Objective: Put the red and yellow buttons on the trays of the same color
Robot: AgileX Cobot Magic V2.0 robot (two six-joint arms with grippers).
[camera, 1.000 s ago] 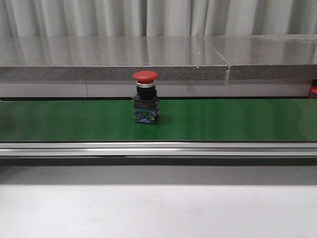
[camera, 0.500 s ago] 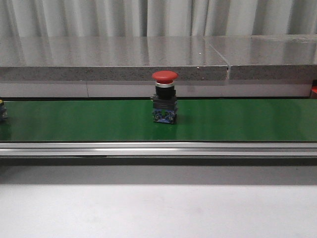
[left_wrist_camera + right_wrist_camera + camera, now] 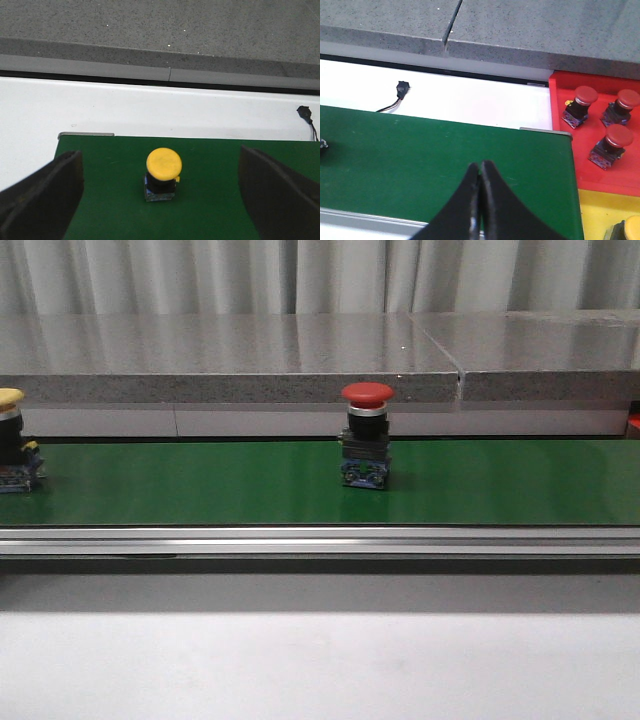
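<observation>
Yellow button (image 3: 164, 173) sits upright on the green belt (image 3: 210, 200), well below and beyond the left hand's (image 3: 160, 197) two fingers (image 3: 42, 200), roughly lined up with the gap; fingers spread wide, touching nothing. In the front view the same yellow button (image 3: 12, 440) is at the far left edge of the belt (image 3: 200, 485), and the red button (image 3: 366, 436) stands upright just right of centre, well apart from it. So left hand is the near one for yellow: the approach looks like a slanted one, long axis of the button vertical, cap up, and the fingers don't yet straddle it side to side. Right hand (image 3: 480, 172) is over the right end of the belt, fingers pressed together, holding nothing. The red button isn't clearly in its view, only a dark sliver at the frame edge that I can't identify. Past the belt end on that side: red tray (image 3: 570, 145) already carrying three red buttons (image 3: 600, 132), and a yellow tray (image 3: 600, 215) nearer the robot with one yellow cap just visible at the corner. Judgement: the red button is the right arm's job once it's within reach, and that hand needs to open first. The yellow grab isn't ready as posed, the hand is still too far off; the risk is the button drifting off centre and getting tipped by one finger.
</observation>
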